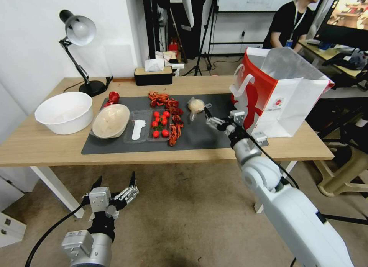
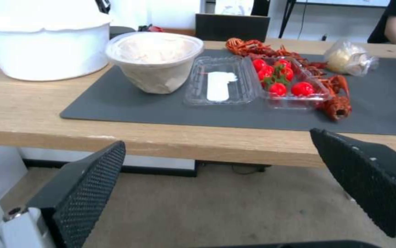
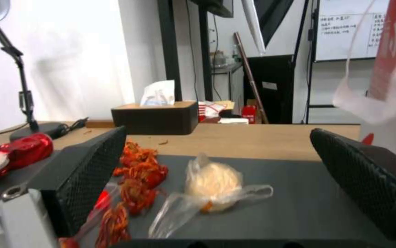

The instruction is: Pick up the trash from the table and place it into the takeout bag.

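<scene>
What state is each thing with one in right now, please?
Takeout bag: upright, mouth open.
Clear clamshell box: open, tomatoes in one half.
Plastic bag of beige lump: knotted, lying on mat.
Red can: crushed.
Right gripper: jaws open.
Left gripper: jaws open.

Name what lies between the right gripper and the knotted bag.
Nothing: in the right wrist view, bare grey mat separates the open right gripper from the knotted bag.

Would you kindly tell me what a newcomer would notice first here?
The red and white takeout bag stands open at the table's right end. The right end effector hovers open over the grey mat, facing the knotted plastic bag. Red crayfish shells lie mid-mat.
</scene>
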